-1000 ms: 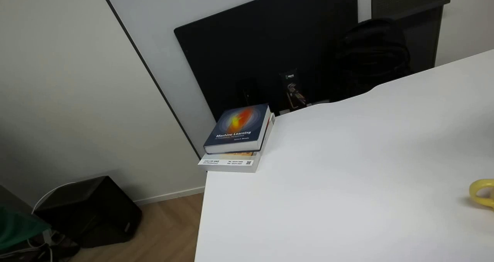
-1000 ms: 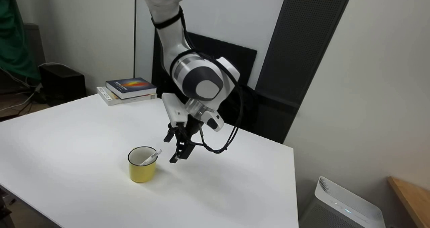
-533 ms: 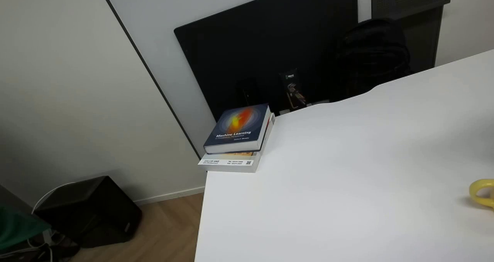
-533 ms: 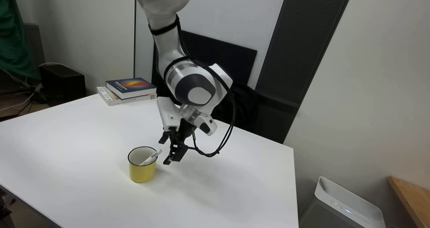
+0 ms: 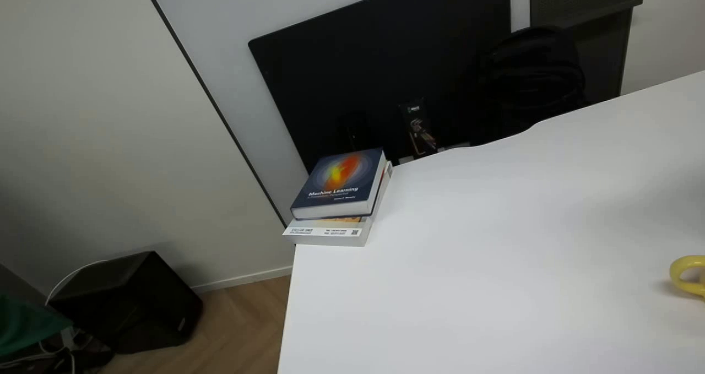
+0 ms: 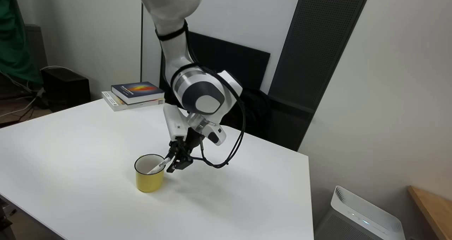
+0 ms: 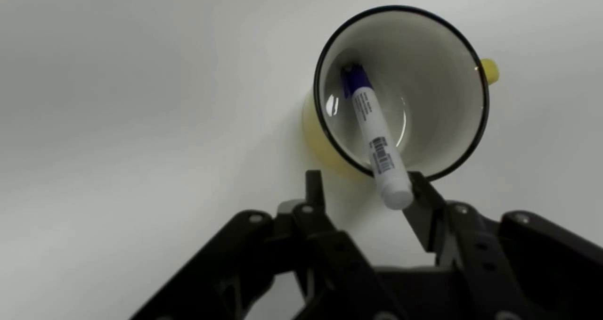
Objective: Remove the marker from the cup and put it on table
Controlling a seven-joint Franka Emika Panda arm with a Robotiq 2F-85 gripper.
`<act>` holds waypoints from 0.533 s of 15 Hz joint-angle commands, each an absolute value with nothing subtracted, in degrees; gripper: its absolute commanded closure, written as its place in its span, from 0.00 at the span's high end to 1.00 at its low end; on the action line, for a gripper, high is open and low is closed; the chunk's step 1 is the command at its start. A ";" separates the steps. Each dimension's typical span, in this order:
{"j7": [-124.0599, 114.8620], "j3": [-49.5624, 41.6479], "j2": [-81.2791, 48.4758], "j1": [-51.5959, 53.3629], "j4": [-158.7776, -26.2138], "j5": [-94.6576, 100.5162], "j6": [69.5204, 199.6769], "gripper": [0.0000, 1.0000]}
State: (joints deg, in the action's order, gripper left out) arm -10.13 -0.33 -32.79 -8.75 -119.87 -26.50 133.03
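Note:
A white marker (image 7: 379,145) with a dark purple cap (image 7: 358,78) leans inside the yellow cup (image 6: 149,182), cap down, its white end jutting past the black rim. The cup stands upright on the white table (image 6: 247,201). In an exterior view only its handle (image 5: 684,261) shows at the edge. My gripper (image 7: 365,181) is at the cup's rim, jaws partly closed around the marker's end. That end lies against or just before the right-hand finger (image 7: 421,207) in the wrist view. A gap separates it from the left-hand finger (image 7: 314,187), so the grip is still open.
Two stacked books (image 6: 137,93) lie at the table's far corner, also seen as a book stack (image 5: 339,189) in an exterior view. A dark panel (image 5: 385,71) and a black backpack (image 5: 534,76) stand behind the table. A white appliance (image 6: 360,215) stands beyond its edge.
My gripper has come left and slightly down to the cup, and its fingers have drawn closer together around the marker's end. Cup and marker have not visibly moved.

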 commanded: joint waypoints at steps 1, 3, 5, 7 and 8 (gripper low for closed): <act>-11.95 -1.16 -34.00 -7.79 -119.90 -26.49 133.63 0.19; -12.59 -1.40 -34.34 -7.51 -119.73 -25.95 133.48 0.05; -13.40 -1.57 -34.46 -7.28 -119.49 -25.69 133.27 0.00; -13.91 -1.67 -34.52 -7.12 -119.40 -25.47 133.18 0.04; -14.14 -1.69 -34.56 -7.07 -119.37 -25.41 133.11 0.04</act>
